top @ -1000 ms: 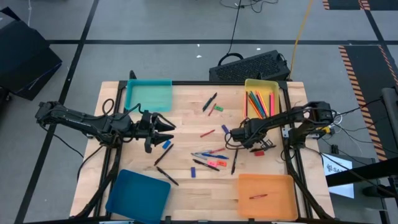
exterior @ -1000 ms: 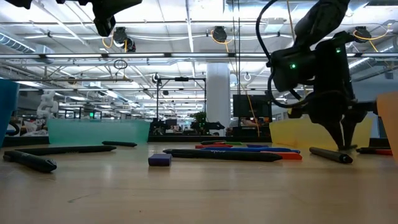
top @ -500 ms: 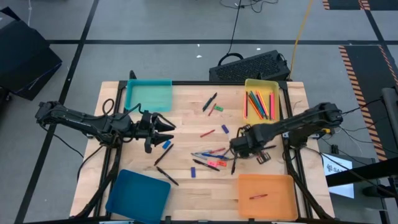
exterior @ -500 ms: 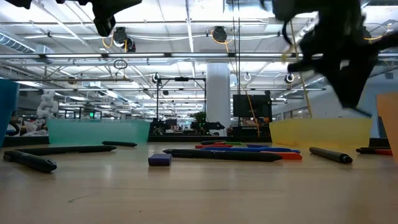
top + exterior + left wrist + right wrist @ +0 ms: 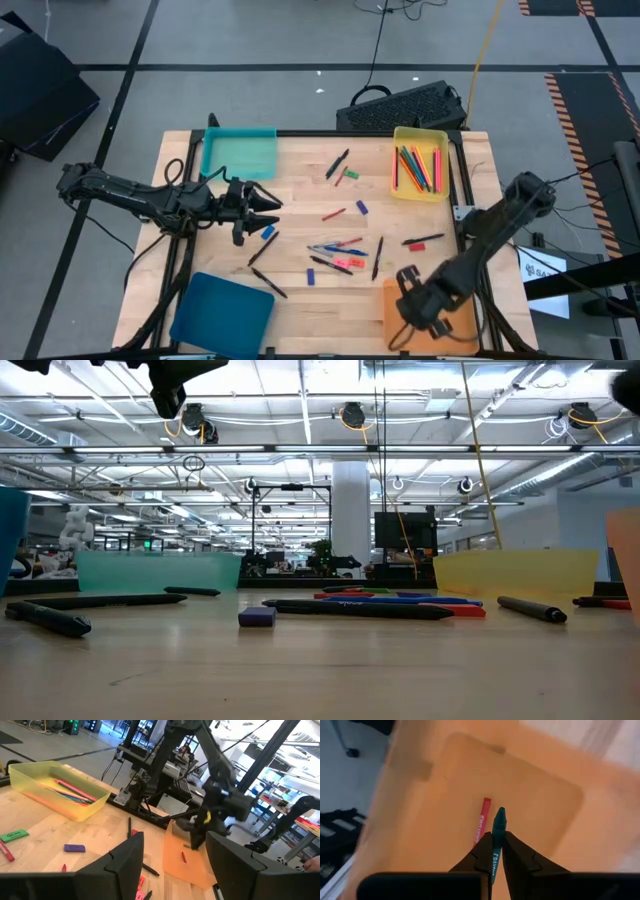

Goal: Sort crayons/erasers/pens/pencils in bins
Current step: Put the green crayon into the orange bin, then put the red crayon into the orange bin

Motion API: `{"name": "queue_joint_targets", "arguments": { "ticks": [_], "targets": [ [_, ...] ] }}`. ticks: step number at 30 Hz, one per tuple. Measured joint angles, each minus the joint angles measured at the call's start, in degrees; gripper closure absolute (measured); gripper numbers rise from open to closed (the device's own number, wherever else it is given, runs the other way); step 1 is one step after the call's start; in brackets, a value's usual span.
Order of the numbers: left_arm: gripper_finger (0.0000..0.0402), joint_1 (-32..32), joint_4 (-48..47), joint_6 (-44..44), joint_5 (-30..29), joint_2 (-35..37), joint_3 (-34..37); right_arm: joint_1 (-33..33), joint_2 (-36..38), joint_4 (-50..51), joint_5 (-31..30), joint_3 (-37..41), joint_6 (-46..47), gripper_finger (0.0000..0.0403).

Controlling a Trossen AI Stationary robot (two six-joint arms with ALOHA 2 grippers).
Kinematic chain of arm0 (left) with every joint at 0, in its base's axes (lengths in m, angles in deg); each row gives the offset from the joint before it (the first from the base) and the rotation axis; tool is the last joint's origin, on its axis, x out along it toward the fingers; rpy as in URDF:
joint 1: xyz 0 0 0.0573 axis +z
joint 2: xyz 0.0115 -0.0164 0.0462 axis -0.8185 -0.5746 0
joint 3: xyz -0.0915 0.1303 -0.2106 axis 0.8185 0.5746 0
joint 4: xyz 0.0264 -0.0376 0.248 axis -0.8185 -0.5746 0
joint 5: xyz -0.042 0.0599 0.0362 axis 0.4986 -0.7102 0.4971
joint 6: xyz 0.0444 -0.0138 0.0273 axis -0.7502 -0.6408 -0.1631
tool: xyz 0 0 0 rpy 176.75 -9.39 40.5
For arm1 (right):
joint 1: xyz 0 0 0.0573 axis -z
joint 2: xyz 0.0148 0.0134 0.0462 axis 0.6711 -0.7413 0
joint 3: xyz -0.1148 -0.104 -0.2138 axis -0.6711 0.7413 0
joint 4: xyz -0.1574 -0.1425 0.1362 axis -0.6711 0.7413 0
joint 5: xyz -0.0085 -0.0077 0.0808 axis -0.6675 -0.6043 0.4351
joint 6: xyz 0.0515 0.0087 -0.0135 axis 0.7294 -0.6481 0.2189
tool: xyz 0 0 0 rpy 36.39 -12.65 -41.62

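Observation:
My right gripper (image 5: 498, 839) is shut on a dark teal crayon (image 5: 499, 819) above the orange bin (image 5: 540, 805), where a red crayon (image 5: 480, 822) lies flat on the floor. In the high view this gripper (image 5: 410, 302) is at the table's near right. My left gripper (image 5: 272, 205) stands open and holds nothing, left of the table's middle. Pens, erasers and a red crayon (image 5: 424, 240) lie loose on the table's middle. The pencils (image 5: 417, 168) lie in the yellow bin (image 5: 400, 135). My right gripper pinches the teal crayon between its two fingers on the paper-wrapped shaft (image 5: 496, 851). The crayon lies along the fingers, and its bare tip (image 5: 500, 813) sticks out past the fingertips. The fingers point down into the orange bin. The crayon points at the bin's floor beside the red crayon.
The teal bin (image 5: 238, 155) sits at the far left and the dark blue bin (image 5: 222, 310) at the near left. A blue eraser (image 5: 268, 232) lies just near of my left gripper. A black case with a handle sits beyond the table's far edge.
My right gripper has risen from the table's middle right and swung toward the near edge, ending over the orange bin with the teal crayon in its fingers. It has left the low view.

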Motion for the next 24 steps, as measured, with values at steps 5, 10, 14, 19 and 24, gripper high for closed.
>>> {"name": "queue_joint_targets", "arguments": {
  "ticks": [5,10,14,19,24],
  "targets": [
    [0.0185,0.0,0.0,0.0,0.0,0.0,0.0,-1.6,-5.3,-9.5,-0.2,4.1,3.5,0.0372],
    [0.0185,0.0,0.0,0.0,0.0,0.0,0.0,1.4,-8.3,-9.3,0.3,-0.4,2.3,0.0316],
    [0.0185,0.0,0.0,0.0,0.0,0.0,0.0,5.1,-8.2,-2.8,1.9,-8.5,1.0,0.0265],
    [0.0185,0.0,0.0,0.0,0.0,0.0,0.0,12.1,-8.1,4.2,-2.1,-17.2,-4.3,0.0229],
    [0.0185,0.0,0.0,0.0,0.0,0.0,0.0,23.9,-8.6,3.7,-6.6,-18.2,-12.7,0.0235]
  ]
}}
